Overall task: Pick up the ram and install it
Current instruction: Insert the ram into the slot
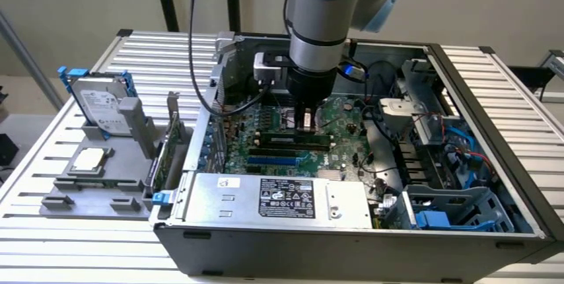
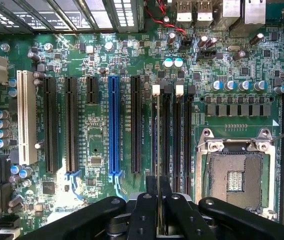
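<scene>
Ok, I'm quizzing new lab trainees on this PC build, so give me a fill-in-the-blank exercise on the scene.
1. The gripper is ___ on the ram.
2. The long slot between black ones is coloured ___.
3. The processor socket is ___.
Missing words: shut; blue; empty.

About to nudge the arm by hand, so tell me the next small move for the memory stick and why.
Probably ease straight down. The hand is shut on the memory stick, which in the wrist view stands edge-on along a black memory slot beside the empty processor socket. In the exterior view it hangs just above the motherboard. Whether it is already seated I cannot tell, so go gently.
</scene>
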Robot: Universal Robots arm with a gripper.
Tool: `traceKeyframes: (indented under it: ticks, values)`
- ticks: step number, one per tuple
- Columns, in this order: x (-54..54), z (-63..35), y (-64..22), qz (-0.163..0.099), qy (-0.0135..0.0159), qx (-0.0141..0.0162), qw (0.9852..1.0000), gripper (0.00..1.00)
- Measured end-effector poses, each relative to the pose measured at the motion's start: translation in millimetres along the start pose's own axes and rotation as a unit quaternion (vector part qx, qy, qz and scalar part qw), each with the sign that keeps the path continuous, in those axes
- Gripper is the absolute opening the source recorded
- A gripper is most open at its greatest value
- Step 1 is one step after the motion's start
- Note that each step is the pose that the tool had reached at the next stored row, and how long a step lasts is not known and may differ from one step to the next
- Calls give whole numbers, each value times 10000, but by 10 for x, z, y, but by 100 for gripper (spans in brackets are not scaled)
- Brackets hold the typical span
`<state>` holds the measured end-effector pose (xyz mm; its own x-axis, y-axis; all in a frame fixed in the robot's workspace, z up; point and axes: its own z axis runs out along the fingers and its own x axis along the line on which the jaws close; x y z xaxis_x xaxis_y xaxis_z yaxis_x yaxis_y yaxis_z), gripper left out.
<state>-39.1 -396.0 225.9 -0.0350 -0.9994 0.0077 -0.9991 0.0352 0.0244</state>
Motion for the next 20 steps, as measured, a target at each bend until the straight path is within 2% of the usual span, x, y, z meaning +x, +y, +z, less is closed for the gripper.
traceKeyframes:
  ticks: [10, 16, 19, 20]
  values:
    - [-6, 21, 18, -1, 3, 3, 10000, 13]
    - [-8, 28, 20, 1, 19, 2, 10000, 13]
    - [-9, 30, 20, 2, 23, 5, 10000, 15]
    - [-9, 29, 19, 0, 24, 5, 10000, 21]
